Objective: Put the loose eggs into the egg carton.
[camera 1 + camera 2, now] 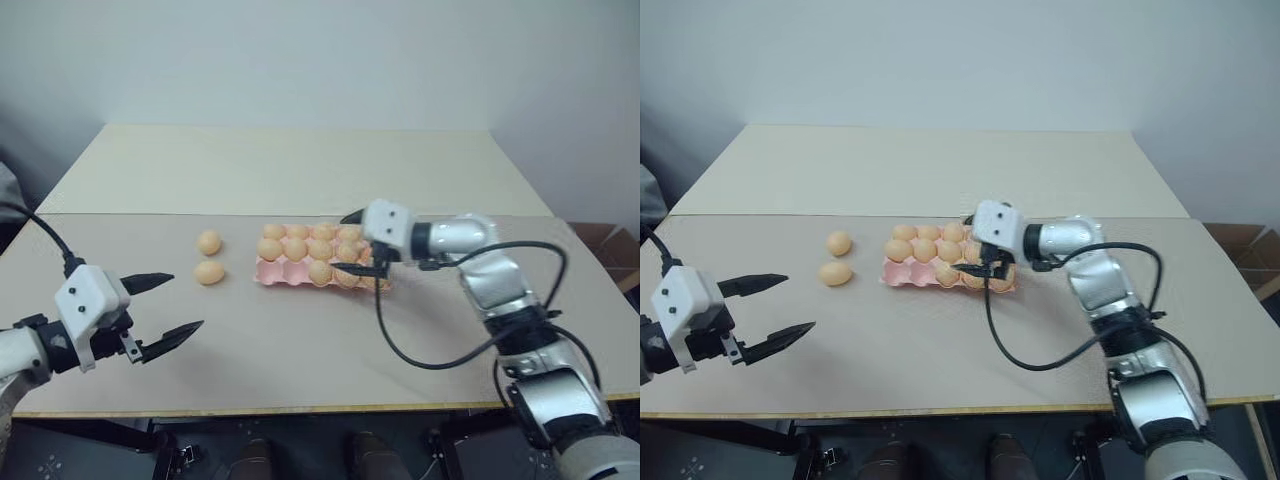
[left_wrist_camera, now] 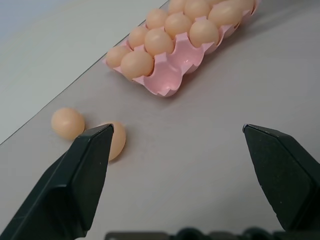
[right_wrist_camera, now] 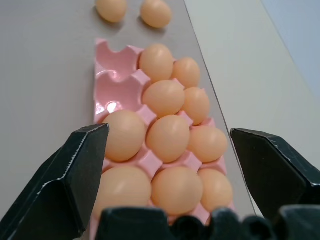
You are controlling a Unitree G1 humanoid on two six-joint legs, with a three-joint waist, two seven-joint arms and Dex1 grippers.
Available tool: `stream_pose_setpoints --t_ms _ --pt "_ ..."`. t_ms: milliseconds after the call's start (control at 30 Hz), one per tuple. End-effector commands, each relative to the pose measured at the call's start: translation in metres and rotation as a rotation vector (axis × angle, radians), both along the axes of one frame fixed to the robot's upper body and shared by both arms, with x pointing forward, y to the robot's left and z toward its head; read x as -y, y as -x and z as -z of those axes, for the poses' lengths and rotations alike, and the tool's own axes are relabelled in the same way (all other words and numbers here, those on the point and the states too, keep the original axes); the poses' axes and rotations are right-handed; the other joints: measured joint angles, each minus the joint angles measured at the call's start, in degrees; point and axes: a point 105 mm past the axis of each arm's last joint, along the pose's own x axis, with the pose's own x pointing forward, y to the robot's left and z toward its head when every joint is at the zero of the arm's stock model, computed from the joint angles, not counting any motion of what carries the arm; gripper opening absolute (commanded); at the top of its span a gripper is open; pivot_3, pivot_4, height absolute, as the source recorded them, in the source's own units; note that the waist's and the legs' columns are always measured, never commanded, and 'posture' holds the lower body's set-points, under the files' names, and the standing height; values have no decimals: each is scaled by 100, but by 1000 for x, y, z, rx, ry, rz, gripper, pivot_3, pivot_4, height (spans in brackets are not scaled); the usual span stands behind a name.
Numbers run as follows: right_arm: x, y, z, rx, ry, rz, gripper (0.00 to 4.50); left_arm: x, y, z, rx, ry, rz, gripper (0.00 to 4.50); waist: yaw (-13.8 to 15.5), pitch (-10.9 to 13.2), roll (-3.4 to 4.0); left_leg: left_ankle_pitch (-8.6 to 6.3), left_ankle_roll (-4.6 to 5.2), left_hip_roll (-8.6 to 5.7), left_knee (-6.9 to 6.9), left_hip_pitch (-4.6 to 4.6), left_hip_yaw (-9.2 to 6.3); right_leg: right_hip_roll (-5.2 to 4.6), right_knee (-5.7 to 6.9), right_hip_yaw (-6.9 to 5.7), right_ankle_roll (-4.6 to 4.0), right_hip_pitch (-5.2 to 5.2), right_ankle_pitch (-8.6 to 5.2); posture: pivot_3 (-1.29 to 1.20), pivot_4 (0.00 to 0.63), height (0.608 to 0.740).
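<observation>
Hovering, near left: the left gripper [image 1: 170,305] hangs over the front part of the table [image 1: 300,350], its two black fingers spread wide with nothing between them.
Left fingers: in the left wrist view the fingers [image 2: 75,185] stand far apart, and the two loose eggs lie beyond one of them.
Loose eggs: two eggs [image 1: 209,272] [image 1: 209,242] lie on the table to the left of the carton, one nearer the robot and one just behind it, close together; whether they touch cannot be told.
Carton: the pink carton [image 1: 272,272] lies flat around the middle of the table, just right of the loose eggs.
Carton contents: most cups hold an egg; in the right wrist view two cups [image 3: 117,85] of one long row, at the end nearest the loose eggs, are bare pink.
Right gripper: the right gripper [image 1: 355,245] is over the right end of the carton, fingers wide apart and gripping nothing.
Right fingers: in the right wrist view the fingers [image 3: 75,180] flank the carton's nearest eggs without clasping any.
Far: a paler tabletop [image 1: 300,165] runs behind, up to a plain wall [image 1: 320,60].
</observation>
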Motion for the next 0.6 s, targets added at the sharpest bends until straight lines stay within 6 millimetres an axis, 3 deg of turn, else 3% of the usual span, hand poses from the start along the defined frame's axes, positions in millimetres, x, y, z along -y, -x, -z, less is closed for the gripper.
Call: stream_pose_setpoints --t_ms 33,267,467,600 --pt "26 25 -21 4 29 -42 4484 -11 4 -6 30 -21 -53 4500 40 0 0 0 0 0 0 -2 1 0 -2 0 -9 -3 -7 0 150 740" --pt "78 62 -25 -139 124 -26 4484 -38 -2 -5 25 -48 -214 4500 84 0 0 -2 -3 1 0 12 2 -2 -1 -1 9 4 -36 0 150 740" --pt "88 66 -22 -162 124 26 4484 -37 -5 -5 18 -45 -209 4500 59 -1 -1 -5 -7 0 0 16 8 -7 -3 2 10 2 -37 0 150 740" --pt "86 66 -19 -165 114 42 4484 -41 -17 0 27 -48 -254 4500 80 -1 -1 -4 -6 0 -3 13 9 -7 -4 2 9 1 -37 0 150 740"
